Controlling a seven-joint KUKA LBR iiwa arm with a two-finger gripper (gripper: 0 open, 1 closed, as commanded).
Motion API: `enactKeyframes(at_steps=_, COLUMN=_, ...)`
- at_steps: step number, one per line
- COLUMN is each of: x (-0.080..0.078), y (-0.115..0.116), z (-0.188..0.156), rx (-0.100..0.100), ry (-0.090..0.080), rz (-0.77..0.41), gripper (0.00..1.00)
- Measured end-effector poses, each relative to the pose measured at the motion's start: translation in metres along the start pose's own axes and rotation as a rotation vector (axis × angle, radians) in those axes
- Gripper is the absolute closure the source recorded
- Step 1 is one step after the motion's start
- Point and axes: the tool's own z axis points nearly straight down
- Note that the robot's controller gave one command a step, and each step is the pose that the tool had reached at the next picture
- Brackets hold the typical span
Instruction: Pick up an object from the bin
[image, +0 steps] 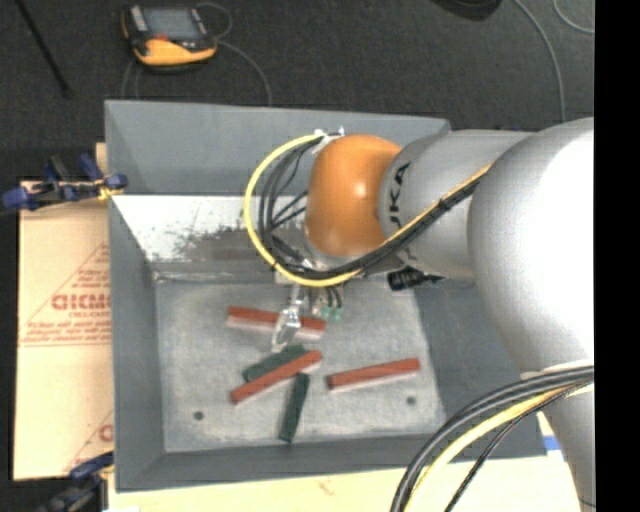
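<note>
The red-brown bar (258, 319) toward eleven o'clock in the bin (130, 350), under the end effector (291, 326) whose opening cannot be told, is judged light, stiff, best taken crosswise.

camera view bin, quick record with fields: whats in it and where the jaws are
bin: grey metal, five loose bars on its floor
upper red bar: left of centre
slanted red bar: centre
short green bar: alongside the slanted red bar, touching it
long green bar: points toward the near wall
right red bar: apart from the others
jaws: over the upper red bar's right end
</note>
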Motion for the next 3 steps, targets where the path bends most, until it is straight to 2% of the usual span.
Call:
enactKeyframes(at_steps=1, x=0.000, y=-0.003, z=0.004, rx=-0.006, ry=-0.009, rz=0.036, gripper=0.00)
enactKeyframes(at_steps=2, x=0.005, y=0.006, z=0.019, rx=-0.005, ry=-0.007, rz=0.268, gripper=1.00)
enactKeyframes(at_steps=3, x=0.005, y=0.006, z=0.019, rx=-0.005, ry=-0.007, rz=0.267, gripper=1.00)
